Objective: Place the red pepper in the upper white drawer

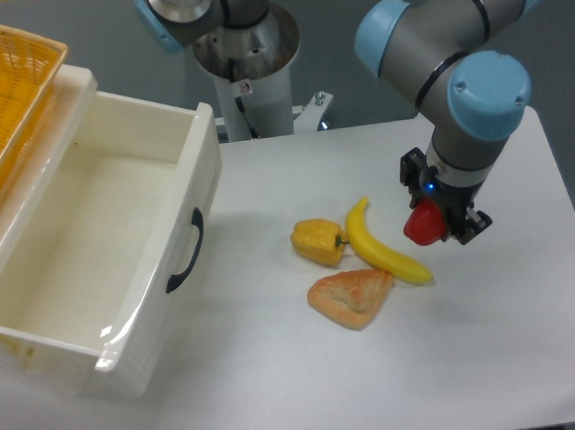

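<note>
The red pepper [424, 225] hangs high above the table at the right, held in my gripper [435, 219], which is shut on it. Only the pepper's rounded red lower side shows; its stem is hidden by the fingers. The upper white drawer [202, 172] stands pulled open at the left, cream inside and holding nothing, with its black curved handle [186, 251] facing the table. My gripper is well to the right of the drawer, just past the banana's right side.
A yellow-orange pepper [319, 241], a banana [383, 249] and a slice of toast-like bread [352, 298] lie between gripper and drawer. A yellow wicker basket [4, 88] sits on top at the far left. The robot base [249, 64] stands behind.
</note>
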Robot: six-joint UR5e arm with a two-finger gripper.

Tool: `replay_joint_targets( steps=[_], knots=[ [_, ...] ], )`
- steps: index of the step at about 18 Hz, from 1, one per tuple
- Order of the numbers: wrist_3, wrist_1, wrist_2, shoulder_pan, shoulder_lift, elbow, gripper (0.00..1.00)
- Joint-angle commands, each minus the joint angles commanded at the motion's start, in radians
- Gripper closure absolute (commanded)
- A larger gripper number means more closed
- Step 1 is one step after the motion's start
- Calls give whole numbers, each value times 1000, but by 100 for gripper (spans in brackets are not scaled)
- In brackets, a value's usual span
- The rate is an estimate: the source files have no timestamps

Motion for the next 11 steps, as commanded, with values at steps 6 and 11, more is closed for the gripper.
replay_joint_targets(
  steps=[6, 11],
  knots=[
    [-6, -5, -3, -6, 11, -9, 100],
    [-139, -5, -15, -44, 69, -49, 100]
  ],
)
